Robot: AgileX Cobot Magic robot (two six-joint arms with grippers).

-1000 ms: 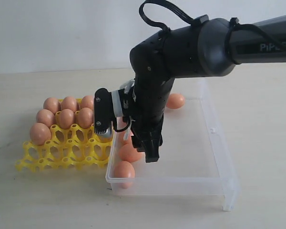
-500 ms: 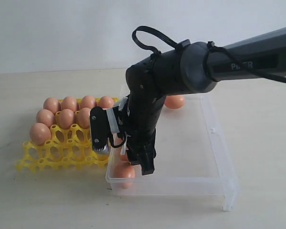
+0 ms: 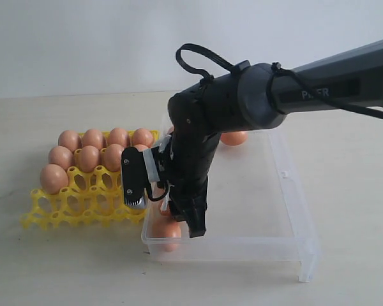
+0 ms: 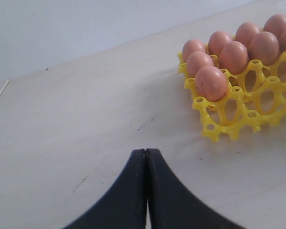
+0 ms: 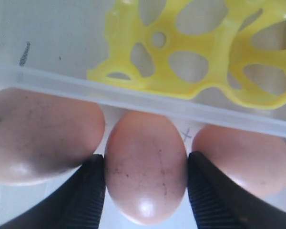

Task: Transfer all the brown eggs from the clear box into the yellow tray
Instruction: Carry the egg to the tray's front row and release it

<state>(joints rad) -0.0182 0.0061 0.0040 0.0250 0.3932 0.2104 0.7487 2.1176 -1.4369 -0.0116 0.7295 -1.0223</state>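
The yellow tray [image 3: 83, 210] lies left of the clear box [image 3: 287, 191] and holds several brown eggs [image 3: 89, 156] in its far rows. My right gripper [image 3: 182, 217] reaches down into the box's near left corner. In the right wrist view its fingers [image 5: 90, 191] press both sides of one brown egg [image 5: 145, 167], with neighbour eggs [image 5: 43, 136] [image 5: 243, 157] close on either side. Another egg [image 3: 233, 138] lies at the box's far end. My left gripper [image 4: 146, 152] is shut and empty above the bare table, short of the tray [image 4: 229, 129].
The box's clear wall [image 5: 62, 81] runs between the held egg and the tray lattice [image 5: 205, 57]. The tray's near rows [image 3: 70, 204] hold no eggs. A front-corner egg [image 3: 165, 231] sits under the right arm. The left gripper does not show in the exterior view.
The right arm has dropped lower into the box's near left corner and shifted slightly left, bringing its fingers down around an egg. The tray and its eggs have not moved.
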